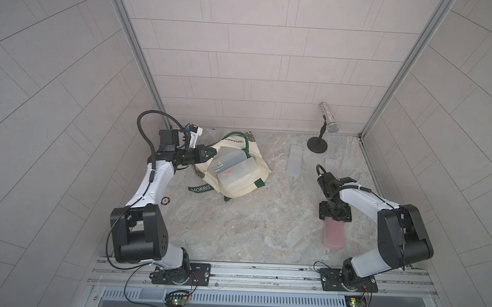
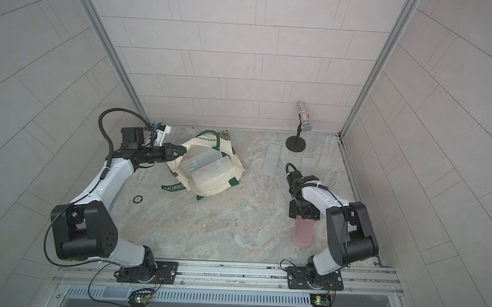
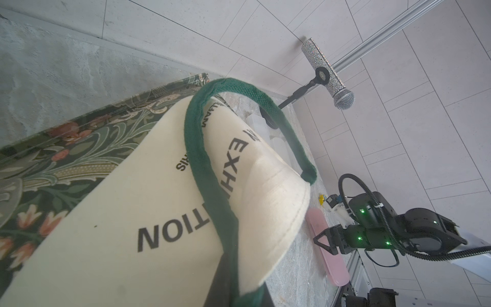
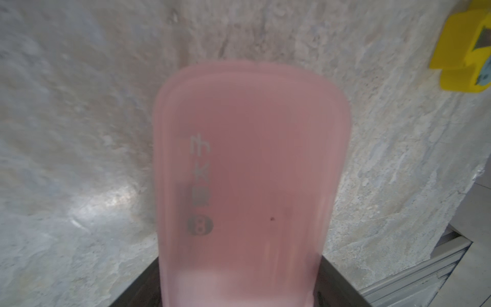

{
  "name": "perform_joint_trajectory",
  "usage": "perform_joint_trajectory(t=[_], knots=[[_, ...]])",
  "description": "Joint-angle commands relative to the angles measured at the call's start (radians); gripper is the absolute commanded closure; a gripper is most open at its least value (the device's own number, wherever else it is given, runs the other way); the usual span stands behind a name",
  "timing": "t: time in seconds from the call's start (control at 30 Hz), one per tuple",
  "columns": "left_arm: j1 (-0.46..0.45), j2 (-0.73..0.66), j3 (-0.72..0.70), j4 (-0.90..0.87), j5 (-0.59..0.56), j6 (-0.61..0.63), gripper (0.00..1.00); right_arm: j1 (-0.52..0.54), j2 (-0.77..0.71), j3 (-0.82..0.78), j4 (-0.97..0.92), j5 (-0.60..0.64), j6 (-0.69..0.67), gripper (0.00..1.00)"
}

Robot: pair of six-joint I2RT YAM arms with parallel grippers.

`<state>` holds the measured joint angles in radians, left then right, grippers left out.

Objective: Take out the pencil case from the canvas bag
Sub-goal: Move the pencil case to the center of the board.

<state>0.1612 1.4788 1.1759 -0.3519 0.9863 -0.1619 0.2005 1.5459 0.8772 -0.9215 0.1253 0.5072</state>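
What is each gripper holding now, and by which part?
The left gripper pinches the canvas bag at its mouth edge; the right gripper holds the pink pencil case by one end.

Glittery microphone (image 1: pixel 328 117) on black stand (image 1: pixel 317 146), small round ring (image 1: pixel 165 201), marble tabletop (image 1: pixel 235 231).

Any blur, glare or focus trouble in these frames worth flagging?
Right wrist view: pink pencil case out of focus, its print smeared; bright glare patch on the table. Left wrist view: canvas bag lettering crisp. Both top views: even light, faint shadows, reasonably sharp.
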Motion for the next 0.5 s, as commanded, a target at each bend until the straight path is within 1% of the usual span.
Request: perform_joint_trajectory(t=[0.0, 0.17, 0.27, 0.37, 0.43, 0.47], knots=[[0.004, -0.033, -0.009, 0.017, 0.022, -0.008, 1.00, -0.011, 0.031, 0.015, -0.009, -0.017, -0.030, 0.32], [0.004, -0.030, -0.009, 0.019, 0.026, -0.014, 1.00, -0.013, 0.065, 0.023, 0.004, -0.002, -0.041, 0.23], [0.005, -0.031, -0.009, 0.020, 0.026, -0.013, 1.00, -0.013, 0.111, 0.042, 0.007, 0.007, -0.054, 0.18], [0.005, -0.037, -0.009, 0.019, 0.023, -0.012, 1.00, -0.013, 0.168, 0.065, 0.007, 0.041, -0.068, 0.15], [0.004, -0.044, -0.009, 0.019, 0.020, -0.010, 1.00, -0.015, 0.209, 0.082, -0.005, 0.068, -0.073, 0.09], [0.005, -0.047, -0.009, 0.019, 0.020, -0.011, 1.00, -0.015, 0.226, 0.090, -0.012, 0.074, -0.073, 0.08]])
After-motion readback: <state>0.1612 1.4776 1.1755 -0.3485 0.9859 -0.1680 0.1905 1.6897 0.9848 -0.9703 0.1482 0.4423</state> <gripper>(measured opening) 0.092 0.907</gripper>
